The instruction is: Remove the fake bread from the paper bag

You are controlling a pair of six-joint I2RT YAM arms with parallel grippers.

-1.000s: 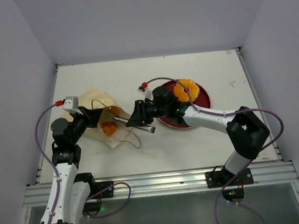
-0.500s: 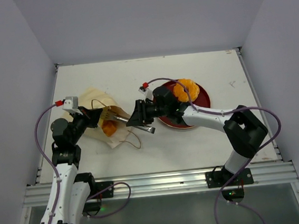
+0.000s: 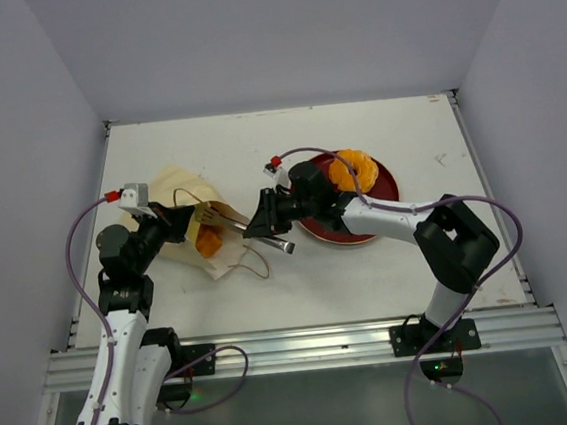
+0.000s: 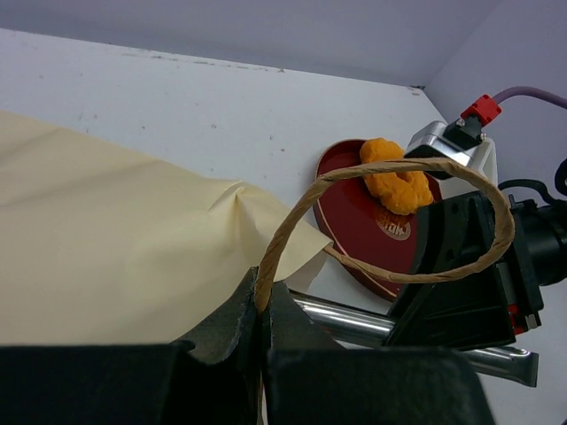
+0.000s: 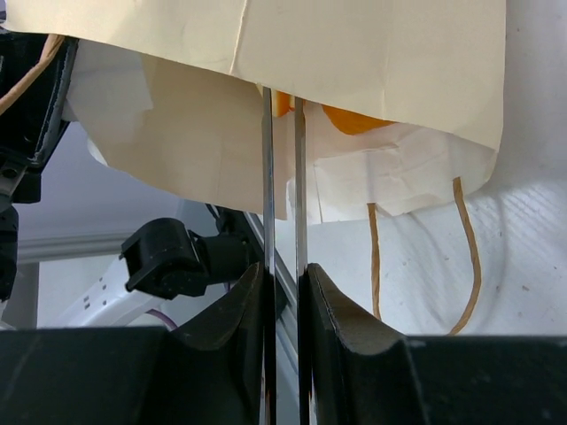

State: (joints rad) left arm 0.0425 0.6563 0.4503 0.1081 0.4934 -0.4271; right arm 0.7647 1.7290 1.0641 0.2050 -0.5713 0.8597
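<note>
Left tool (image 4: 264, 310) clamped on the bag's (image 4: 106, 239) handle (image 4: 399, 163); right tool (image 5: 282, 99) — nearly together, its tongs reaching inside the bag at orange bread (image 5: 354, 118) — grip cannot be told.

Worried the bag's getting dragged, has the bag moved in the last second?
No, the bag keeps its spot left of the plate.

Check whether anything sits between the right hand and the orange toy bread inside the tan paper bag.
The metal tongs it holds, and the tan paper bag: its upper flap hides the tips of the tongs. The orange toy bread shows beyond; contact unclear.
</note>
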